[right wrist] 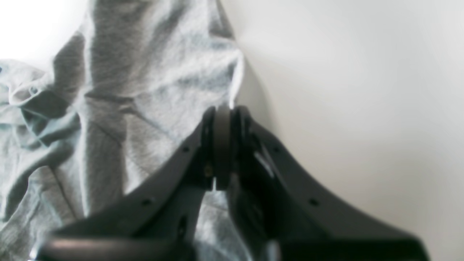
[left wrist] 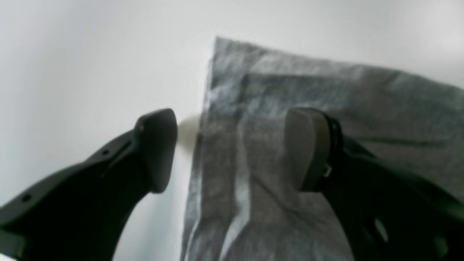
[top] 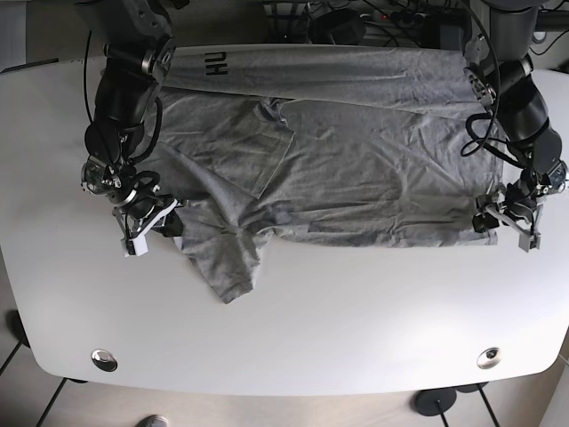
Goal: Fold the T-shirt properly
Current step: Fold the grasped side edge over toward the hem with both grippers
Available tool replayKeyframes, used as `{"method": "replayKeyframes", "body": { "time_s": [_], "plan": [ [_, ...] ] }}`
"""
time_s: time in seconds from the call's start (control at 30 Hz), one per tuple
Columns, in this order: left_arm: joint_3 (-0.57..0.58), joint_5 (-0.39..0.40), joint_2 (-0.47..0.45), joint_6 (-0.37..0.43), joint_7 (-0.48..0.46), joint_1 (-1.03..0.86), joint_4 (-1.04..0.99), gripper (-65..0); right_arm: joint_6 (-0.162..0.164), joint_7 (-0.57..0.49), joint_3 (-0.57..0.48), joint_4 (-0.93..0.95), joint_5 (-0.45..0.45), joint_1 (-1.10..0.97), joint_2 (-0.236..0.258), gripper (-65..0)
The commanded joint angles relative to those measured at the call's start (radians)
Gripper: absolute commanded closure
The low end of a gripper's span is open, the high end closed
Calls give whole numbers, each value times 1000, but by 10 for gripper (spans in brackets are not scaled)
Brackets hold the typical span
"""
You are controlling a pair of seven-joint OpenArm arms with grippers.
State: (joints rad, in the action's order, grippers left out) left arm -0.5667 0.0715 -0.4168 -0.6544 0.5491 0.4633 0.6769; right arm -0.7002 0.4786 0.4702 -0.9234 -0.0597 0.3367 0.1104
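Grey shirt (left wrist: 311, 152) in left wrist view, its edge lying between the spread fingers of the left gripper (left wrist: 232, 148), nothing pinched. Right wrist: right gripper (right wrist: 222, 145) pressed together on the shirt (right wrist: 137, 90) edge. Base: shirt (top: 356, 160) spread across white table (top: 311, 329), one gripper at each lower corner

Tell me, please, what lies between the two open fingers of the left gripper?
In the left wrist view, the side edge of the grey T-shirt and a strip of bare white table lie between the left gripper's fingers.
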Motion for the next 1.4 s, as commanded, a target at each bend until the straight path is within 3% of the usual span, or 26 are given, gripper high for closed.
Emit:
{"method": "replayKeyframes", "body": {
  "time_s": [0.03, 0.17, 0.27, 0.47, 0.6, 0.73, 0.97, 1.1, 1.23, 1.4],
  "plan": [
    [24, -6, -9, -6, 27, 21, -4, -424, 2, 42, -1, -4, 24, 11, 4, -24],
    [33, -11, 45, -5, 27, 21, -4, -247, 2, 48, 0, -84, 24, -11, 1, -24],
    [35, -12, 58, -12, 24, 21, 5, 0, 2, 93, -1, -156, 31, -8, -21, -24],
    [84, -6, 95, -44, 35, 4, 211, 0, 2, 213, -1, -263, 24, 14, -24, -24],
    [80, -5, 124, -44, 148, -47, 438, 0, 2, 248, 0, -414, 24, -32, -24, -22],
    [24, -5, 158, -44, 162, -117, 611, 0, 2, 354, 5, -583, 22, -77, -27, -22],
    [-40, -5, 161, -44, 302, -252, 854, 0, 2, 498, 6, -905, 18, -239, -28, -22],
    [-83, -5, 206, -44, 303, -351, 990, 0, 2, 553, 20, -1035, -105, -376, -25, -22],
    [-97, -5, 210, -44, 349, -459, 1099, 0, 2, 604, 106, -1055, -193, -480, -27, -22],
    [-131, -5, 221, -44, 349, -575, 1110, 0, 2, 604, 152, -1055, -223, -601, -27, -22]
  ]
}}
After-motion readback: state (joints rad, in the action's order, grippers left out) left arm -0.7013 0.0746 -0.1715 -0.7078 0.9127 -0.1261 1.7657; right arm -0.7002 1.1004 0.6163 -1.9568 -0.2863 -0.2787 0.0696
